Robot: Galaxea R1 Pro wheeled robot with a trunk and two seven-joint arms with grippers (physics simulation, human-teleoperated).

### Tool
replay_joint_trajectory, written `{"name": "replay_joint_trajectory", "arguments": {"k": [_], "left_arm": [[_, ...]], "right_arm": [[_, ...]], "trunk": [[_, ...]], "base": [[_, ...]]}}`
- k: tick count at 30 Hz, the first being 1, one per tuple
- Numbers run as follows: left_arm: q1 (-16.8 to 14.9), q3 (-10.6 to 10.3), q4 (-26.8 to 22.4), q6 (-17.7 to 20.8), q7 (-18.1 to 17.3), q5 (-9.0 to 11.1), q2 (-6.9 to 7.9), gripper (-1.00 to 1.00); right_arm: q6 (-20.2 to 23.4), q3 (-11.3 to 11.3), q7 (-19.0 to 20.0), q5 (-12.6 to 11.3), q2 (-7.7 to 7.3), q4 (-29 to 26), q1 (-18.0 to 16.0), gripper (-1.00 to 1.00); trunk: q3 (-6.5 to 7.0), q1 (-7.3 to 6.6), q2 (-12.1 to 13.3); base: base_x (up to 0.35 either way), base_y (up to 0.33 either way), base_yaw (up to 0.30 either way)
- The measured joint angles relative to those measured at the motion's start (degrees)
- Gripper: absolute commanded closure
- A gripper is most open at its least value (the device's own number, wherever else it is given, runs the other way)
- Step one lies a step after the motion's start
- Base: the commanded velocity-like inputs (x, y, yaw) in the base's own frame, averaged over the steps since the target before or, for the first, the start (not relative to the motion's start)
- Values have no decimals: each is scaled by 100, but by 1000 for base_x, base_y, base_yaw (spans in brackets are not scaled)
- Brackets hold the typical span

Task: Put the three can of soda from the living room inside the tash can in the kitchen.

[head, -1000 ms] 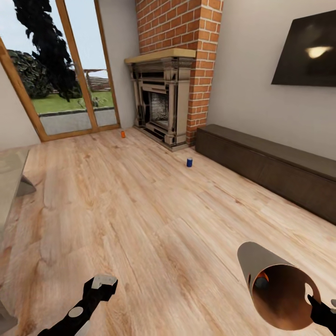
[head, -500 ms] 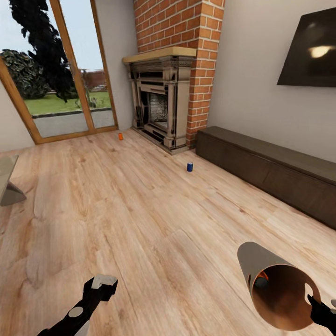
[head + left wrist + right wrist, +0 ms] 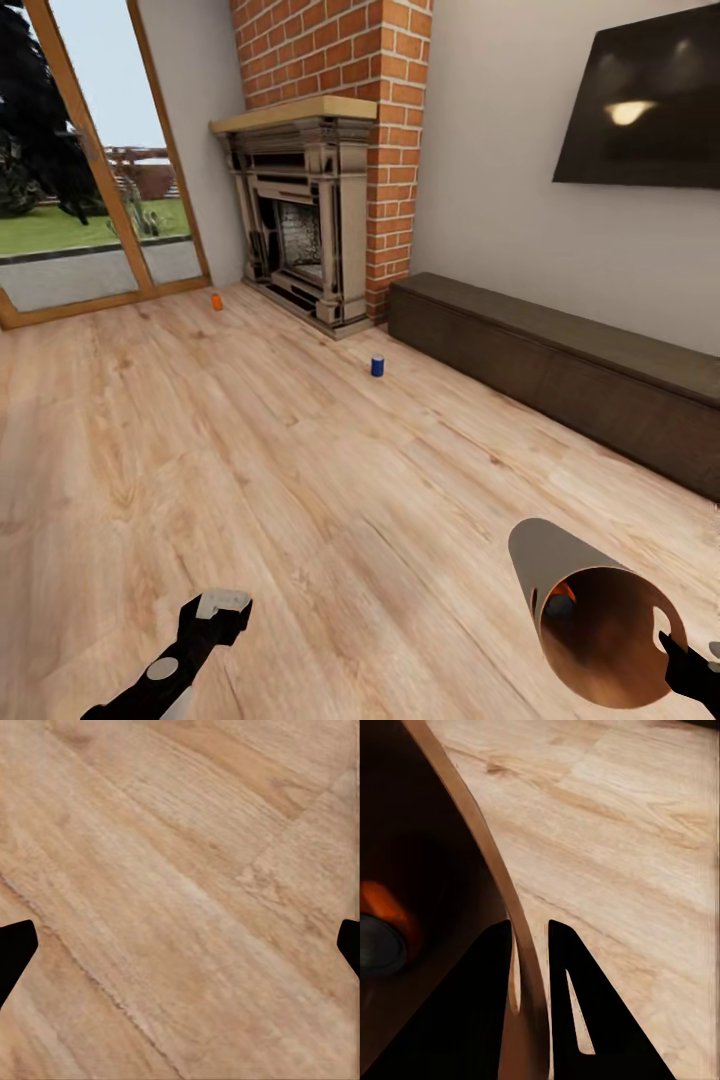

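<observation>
Head view: the robot is facing a living room with a wooden floor [image 3: 300, 480]. The right gripper [image 3: 690, 672], at about 4 o'clock in the frame, is holding the trash can [image 3: 560, 570] by its rim, tipped so that its mouth is facing the camera; the grey outside and brown inside are both showing, along with an oval cut-out near the rim. One orange soda can [image 3: 562, 592] is lying inside the bin, partly hidden by the wall. The dark blue soda can [image 3: 377, 366] is standing upright on the floor near the centre, slightly toward 12 o'clock, between the fireplace [image 3: 295, 215] and the long dark bench [image 3: 560, 370]. A second orange can [image 3: 216, 302] is standing at about 11 o'clock, near the glass door [image 3: 80, 180] and well apart from the blue one. A brick chimney [image 3: 350, 60] is rising above the fireplace, and a dark screen [image 3: 640, 100] is hanging at 2 o'clock.

Right wrist view: the two black fingers [image 3: 577, 1005] are pinching the bin wall [image 3: 502, 900] between them, one inside and one outside; an orange glow is showing deep in the bin.

Left wrist view: the left gripper [image 3: 180, 945] is hovering over bare floorboards [image 3: 180, 870] with its fingertips [image 3: 15, 945] spread wide and nothing between them. In the head view this gripper [image 3: 215, 610] is sitting at about 7 o'clock.
</observation>
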Motion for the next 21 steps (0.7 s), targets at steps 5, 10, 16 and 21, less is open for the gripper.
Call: {"name": "replay_joint_trajectory", "arguments": {"k": [5, 10, 16, 21], "left_arm": [[0, 0, 1, 0, 0, 0, 0, -100], [0, 0, -1, 0, 0, 0, 3, -100], [0, 0, -3, 0, 0, 0, 4, -100], [0, 0, -4, 0, 0, 0, 1, -100]], "right_arm": [[0, -1, 0, 1, 0, 0, 0, 100], [0, -1, 1, -1, 0, 0, 0, 100], [0, 0, 1, 3, 0, 0, 0, 100], [0, 0, 1, 6, 0, 0, 0, 100]], "trunk": [[0, 0, 0], [0, 0, 0], [0, 0, 0], [0, 0, 0]], "base": [[325, 0, -135], [325, 35, -32], [319, 129, -6], [311, 169, -1]]}}
